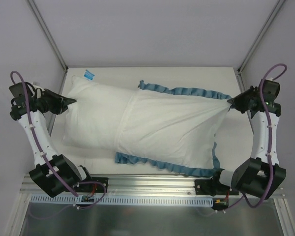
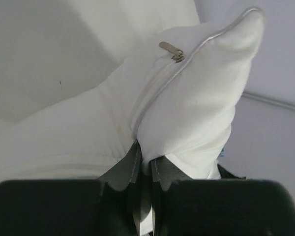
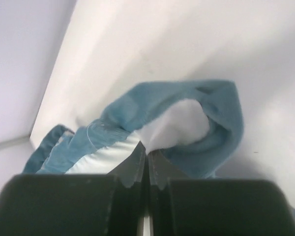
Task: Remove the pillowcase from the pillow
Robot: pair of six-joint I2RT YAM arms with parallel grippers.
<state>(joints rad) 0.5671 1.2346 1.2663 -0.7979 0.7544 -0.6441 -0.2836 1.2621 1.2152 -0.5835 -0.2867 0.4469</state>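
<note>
The plain white pillow [image 1: 96,113] lies across the table, its left half bare. The pillowcase [image 1: 172,128] covers its right half, white side out, with teal-blue ruffled edging [image 1: 187,91] along its rim. My left gripper [image 1: 70,102] is shut on the pillow's left corner; the left wrist view shows the pinched white corner [image 2: 196,98] with a zipper pull [image 2: 171,51]. My right gripper [image 1: 231,103] is shut on the pillowcase's far right corner; the right wrist view shows blue ruffle [image 3: 137,105] and white fabric in the jaws.
Grey walls with metal frame posts [image 1: 49,34] stand close round the white table [image 1: 152,73]. A small blue tag [image 1: 89,74] sticks out at the pillow's far left corner. A metal rail [image 1: 152,184] runs along the near edge between the arm bases.
</note>
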